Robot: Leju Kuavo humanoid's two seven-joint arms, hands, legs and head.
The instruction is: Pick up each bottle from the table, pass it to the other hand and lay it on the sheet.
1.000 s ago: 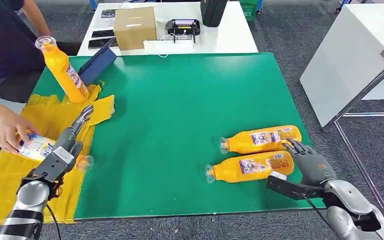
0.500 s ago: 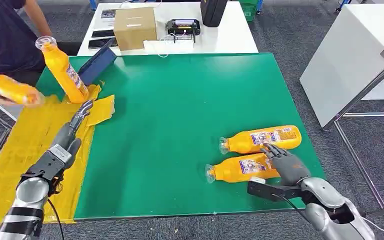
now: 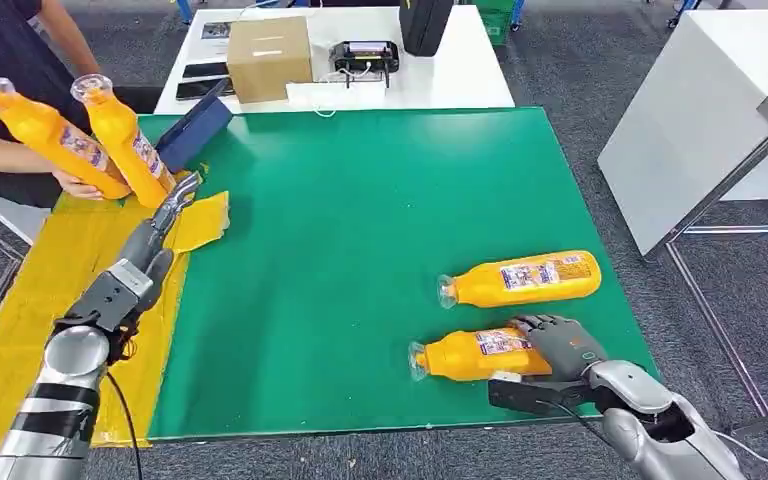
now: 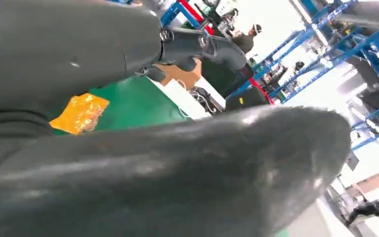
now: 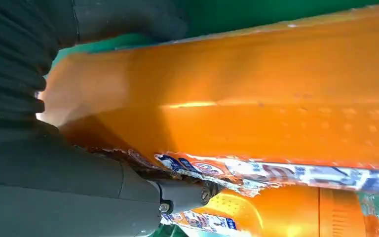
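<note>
Right hand, lower right of frame, fingers wrapped on near bottle lying on green table. 2nd bottle just above. Left hand spread, empty, over yellow sheet.

green mat centre lies open

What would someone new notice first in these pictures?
Bright orange bottles on the green table: the right hand wraps the base of the near lying bottle, with a second bottle lying just beyond. At far left, a person holds one more, tilted, beside another standing on the yellow sheet.
</note>
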